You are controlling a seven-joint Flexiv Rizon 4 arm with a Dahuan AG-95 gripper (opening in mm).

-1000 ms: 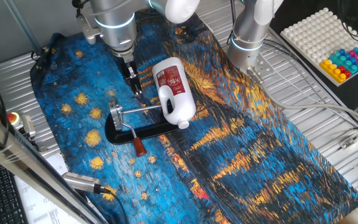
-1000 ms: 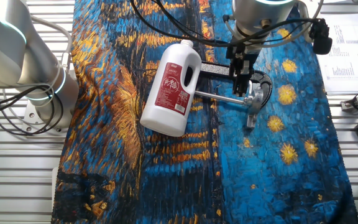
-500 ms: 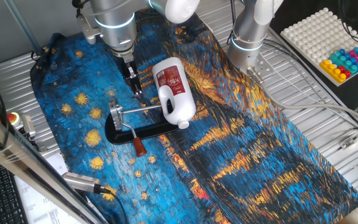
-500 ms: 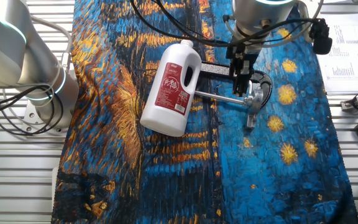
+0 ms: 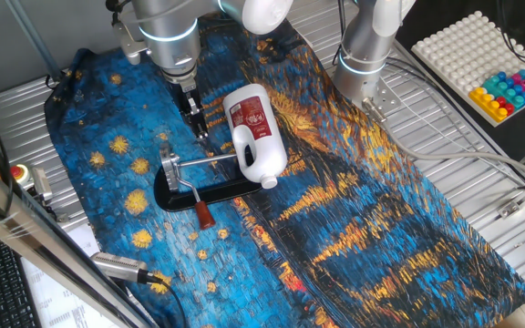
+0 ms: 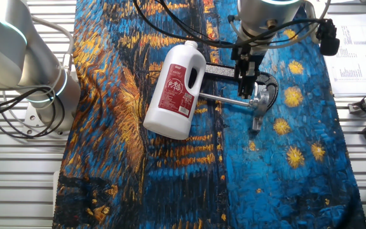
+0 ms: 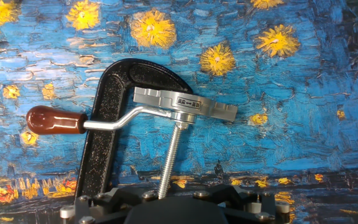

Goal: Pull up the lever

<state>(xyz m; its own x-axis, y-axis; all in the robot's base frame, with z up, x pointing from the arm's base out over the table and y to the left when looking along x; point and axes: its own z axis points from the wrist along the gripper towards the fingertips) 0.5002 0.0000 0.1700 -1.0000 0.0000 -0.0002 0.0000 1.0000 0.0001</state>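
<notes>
The lever (image 7: 107,122) is being seen lying flat across the black fixture (image 7: 110,134), knob (image 7: 51,120) pointing left; the fingers (image 5: 200,130) are being held above the hinge end; they are open and empty.

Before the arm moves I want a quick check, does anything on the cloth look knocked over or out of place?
Yes: the white plastic jug with a red label lies on its side, its capped neck over the black metal clamp fixture and beside the silver crossbar. No spill shows.
</notes>
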